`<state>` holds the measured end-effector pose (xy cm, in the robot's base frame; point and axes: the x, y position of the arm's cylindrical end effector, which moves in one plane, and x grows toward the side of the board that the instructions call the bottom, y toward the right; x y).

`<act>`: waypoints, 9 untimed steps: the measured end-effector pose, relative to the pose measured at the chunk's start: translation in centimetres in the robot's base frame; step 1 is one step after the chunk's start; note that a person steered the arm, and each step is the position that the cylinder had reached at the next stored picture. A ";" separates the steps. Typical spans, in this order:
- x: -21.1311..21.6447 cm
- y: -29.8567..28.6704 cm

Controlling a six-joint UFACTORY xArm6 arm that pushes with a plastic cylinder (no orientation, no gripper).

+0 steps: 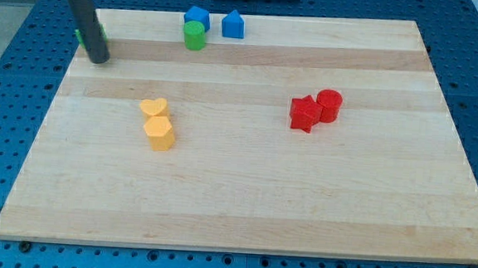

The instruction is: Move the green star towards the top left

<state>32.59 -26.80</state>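
Board (243, 209) fills most of the view. My tip (99, 60) sits near the board's top-left corner; green star (100, 36) is just behind the rod, mostly hidden, touching or nearly so. Along the top edge: green cylinder (194, 36), with blue block (197, 17) touching behind it and blue house (233, 24) just to the right. Left of centre: yellow heart (153, 107), yellow hexagon (159, 133) touching below it. Right of centre: red star (304, 114), red cylinder (329, 105) touching on its right.

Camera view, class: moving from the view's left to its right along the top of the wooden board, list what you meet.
My tip → green cylinder block → blue house-shaped block. The green star and second blue block overlap others, so they are omitted.
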 end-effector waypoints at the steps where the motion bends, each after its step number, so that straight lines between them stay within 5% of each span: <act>1: 0.4 -3.7; 9: -3.7 0.8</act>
